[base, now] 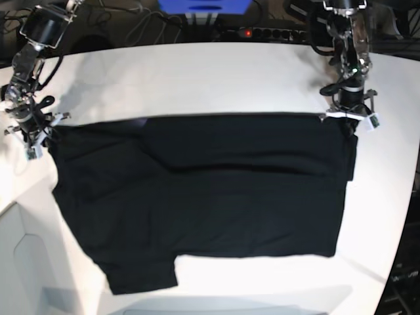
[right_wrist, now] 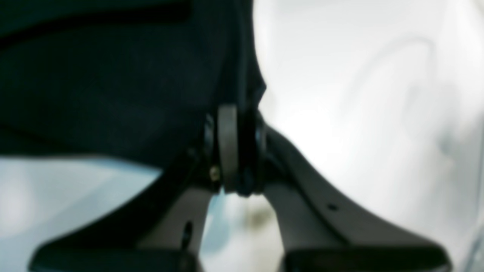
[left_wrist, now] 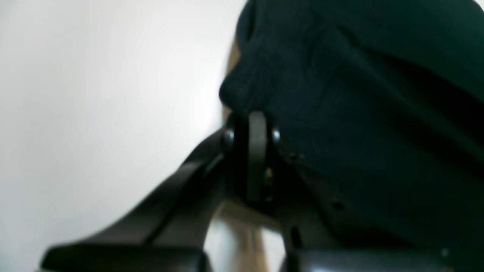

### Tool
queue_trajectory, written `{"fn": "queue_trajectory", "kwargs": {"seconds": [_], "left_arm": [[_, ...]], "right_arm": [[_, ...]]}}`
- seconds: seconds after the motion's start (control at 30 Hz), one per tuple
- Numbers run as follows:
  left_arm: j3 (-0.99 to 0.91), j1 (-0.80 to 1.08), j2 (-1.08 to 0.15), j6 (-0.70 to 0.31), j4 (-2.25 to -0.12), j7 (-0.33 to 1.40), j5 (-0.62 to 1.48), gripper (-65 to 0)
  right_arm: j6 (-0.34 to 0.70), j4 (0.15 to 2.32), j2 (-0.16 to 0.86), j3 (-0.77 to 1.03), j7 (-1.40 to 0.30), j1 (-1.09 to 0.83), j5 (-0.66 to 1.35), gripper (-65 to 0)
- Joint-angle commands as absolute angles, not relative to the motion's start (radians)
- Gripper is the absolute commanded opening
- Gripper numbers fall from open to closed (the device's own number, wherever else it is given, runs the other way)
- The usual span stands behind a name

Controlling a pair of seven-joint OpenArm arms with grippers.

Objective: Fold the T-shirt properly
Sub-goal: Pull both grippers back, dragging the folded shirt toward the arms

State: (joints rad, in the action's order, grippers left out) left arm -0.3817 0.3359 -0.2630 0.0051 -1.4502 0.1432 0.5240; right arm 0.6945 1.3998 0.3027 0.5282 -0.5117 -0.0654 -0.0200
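The black T-shirt (base: 197, 190) lies spread over the white table (base: 216, 72), its far edge pulled taut between the two arms. My left gripper (base: 346, 117) is shut on the shirt's far right corner; in the left wrist view its closed fingers (left_wrist: 257, 151) pinch black cloth (left_wrist: 359, 113). My right gripper (base: 41, 134) is shut on the far left corner; in the right wrist view its fingers (right_wrist: 228, 147) clamp the cloth (right_wrist: 113, 83). A sleeve (base: 141, 279) sticks out at the near left. No tag or label shows.
Cables, a power strip with a red light (base: 247, 31) and a blue box (base: 205, 8) lie beyond the table's far edge. The table's right edge (base: 400, 216) and near left edge (base: 20, 216) are close to the shirt.
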Motion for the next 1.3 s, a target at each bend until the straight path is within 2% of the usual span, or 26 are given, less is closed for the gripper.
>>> {"fn": "queue_trajectory", "kwargs": {"seconds": [0.0,0.2,0.33,0.43,0.57,0.7,0.83,1.03,1.27], "left_arm": [[-0.4,0.354,-0.278,0.005,-1.503,0.108,0.521,-64.9],[-0.456,0.483,-0.277,0.004,-1.633,0.108,0.521,-64.9],[-0.479,0.495,-0.278,0.004,-1.672,0.108,0.521,-64.9],[-0.483,0.456,-0.288,0.007,-1.684,0.11,0.521,-64.9],[-0.516,0.377,-0.288,0.004,-1.767,0.285,0.521,-64.9],[-0.601,0.32,-0.234,0.002,-1.853,0.467,0.521,-64.9],[-0.648,0.329,-0.177,0.001,-1.86,0.544,0.521,-64.9],[-0.667,0.441,-0.124,0.001,-1.86,0.553,0.521,-64.9],[-0.67,0.555,-0.124,0.001,-1.859,0.553,0.521,-64.9]], "right_arm": [[0.698,1.457,0.329,0.535,-0.501,-0.077,0.008,-65.0],[0.698,1.646,0.326,0.585,-0.581,-0.182,0.077,-65.0],[0.698,1.702,0.332,0.585,-0.622,-0.173,0.074,-65.0],[0.698,1.735,0.332,0.581,-0.68,-0.091,0.068,-65.0],[0.698,1.778,0.334,0.581,-0.785,0.041,0.031,-65.0],[0.698,1.831,0.332,0.588,-0.84,0.073,0.03,-65.0],[0.698,1.836,0.321,0.624,-0.848,-0.033,0.031,-65.0],[0.698,1.828,0.26,0.667,-0.742,-0.196,0.031,-65.0],[0.698,1.828,0.254,0.668,-0.734,-0.285,0.031,-65.0]]}}
